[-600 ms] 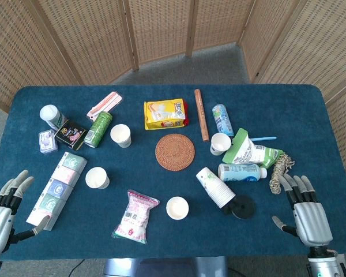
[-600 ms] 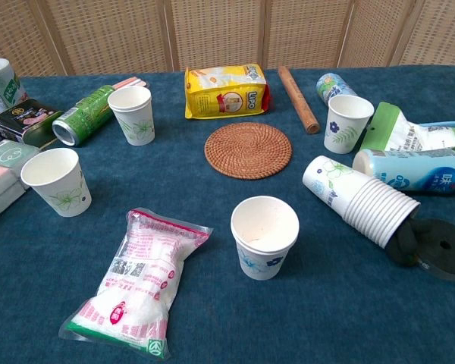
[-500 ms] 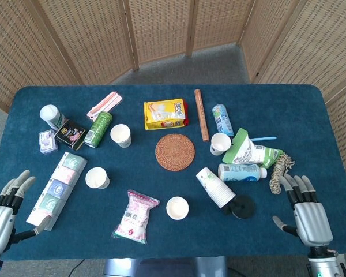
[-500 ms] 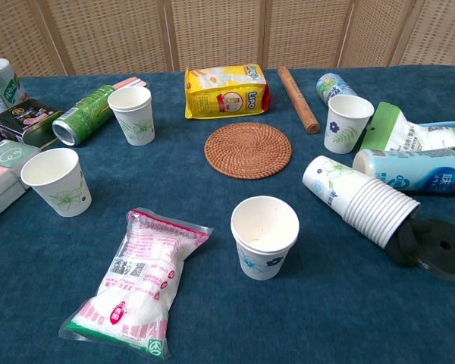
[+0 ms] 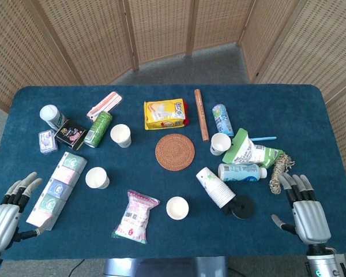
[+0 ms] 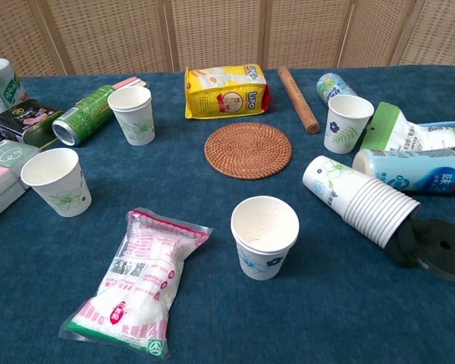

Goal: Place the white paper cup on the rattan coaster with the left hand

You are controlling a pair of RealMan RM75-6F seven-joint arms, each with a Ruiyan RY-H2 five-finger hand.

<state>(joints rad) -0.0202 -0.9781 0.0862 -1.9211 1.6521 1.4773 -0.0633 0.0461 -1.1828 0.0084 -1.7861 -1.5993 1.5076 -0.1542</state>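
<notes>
Left hand: the left hand (image 5: pixel 6 216) hovers at the near left corner of the tabletop (image 5: pixel 161 231), fingers spread and holding nothing; only the head view shows it.
Right hand: the right hand (image 5: pixel 307 210) sits at the near right corner, fingers spread, also empty.
Coaster: the rattan coaster (image 5: pixel 175 152) lies flat in the middle of the tabletop, bare, just in front of the yellow snack bag (image 5: pixel 165 113).
Cups: four white paper cups stand upright and apart from the coaster: one on the near side (image 5: pixel 177 208), one to the left (image 5: pixel 97 178), one by the green can (image 5: pixel 120 135) and one to the right (image 5: pixel 220 143).
Cup stack: a stack of cups (image 5: pixel 215 187) lies on its side near a black ring (image 5: pixel 240 206).
Other: a clear packet (image 5: pixel 136 216) lies left of the nearest cup.
</notes>
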